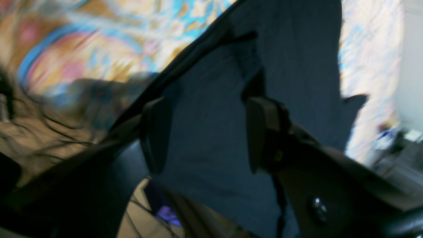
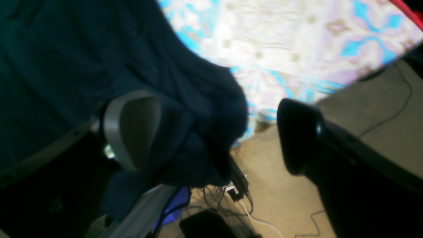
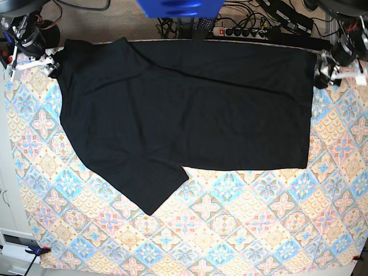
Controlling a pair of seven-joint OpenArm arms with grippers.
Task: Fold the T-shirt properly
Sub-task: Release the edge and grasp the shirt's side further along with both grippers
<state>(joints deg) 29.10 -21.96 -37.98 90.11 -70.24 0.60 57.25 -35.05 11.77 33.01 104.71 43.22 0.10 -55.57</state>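
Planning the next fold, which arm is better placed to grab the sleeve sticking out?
Right: the right gripper sits at the T-shirt end nearer the sleeve; the left gripper is at the opposite end.

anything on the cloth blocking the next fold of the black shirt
Nothing visible does. The T-shirt lies spread on the tablecloth, whose bare part in front of it carries no objects.

Both wrist pictures are blurry and dark low down. The base picture is sharp, bright and evenly lit.
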